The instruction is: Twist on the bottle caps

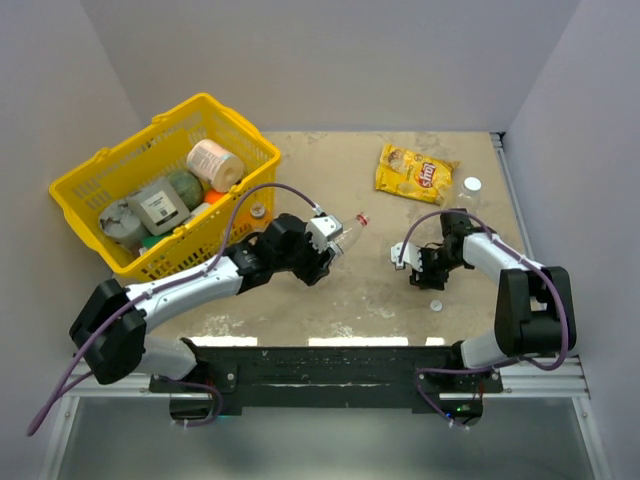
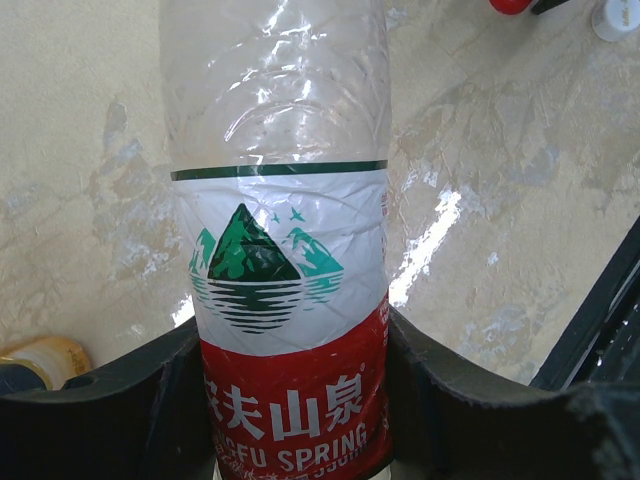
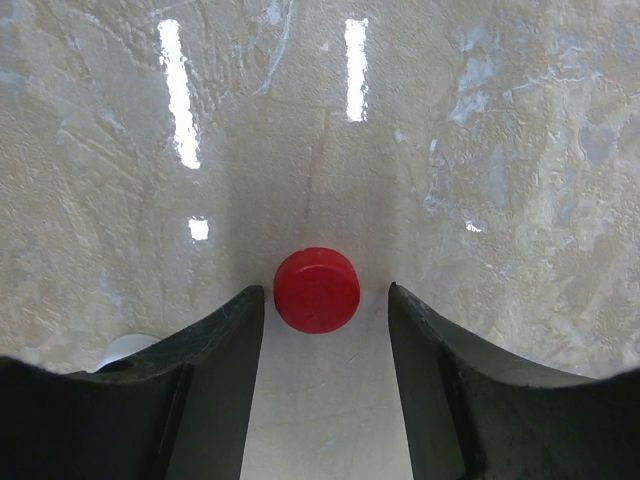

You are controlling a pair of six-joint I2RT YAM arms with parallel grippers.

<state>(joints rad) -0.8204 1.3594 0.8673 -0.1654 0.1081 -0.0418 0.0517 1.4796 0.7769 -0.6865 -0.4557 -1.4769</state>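
My left jaws are clamped on the bottle point(image 2: 280, 250), one on each side of its label. My right jaws stand open over the worktop point(image 1: 320, 170), with the red cap point(image 3: 317, 290) lying flat between them, touching neither. A white cap point(image 1: 436, 305) lies close by, and a second white cap point(image 1: 471, 184) sits well apart.

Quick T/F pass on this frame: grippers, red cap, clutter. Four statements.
1. The left gripper is shut on the clear plastic water bottle with the red-and-white label. True.
2. The right gripper clamps the round red plastic cap. False: its jaws stand open, and the cap lies on the table between them with a gap on each side.
3. The yellow snack bag lies in the yellow plastic basket. False: it lies on the table, outside the basket.
4. The basket holds several items. True.
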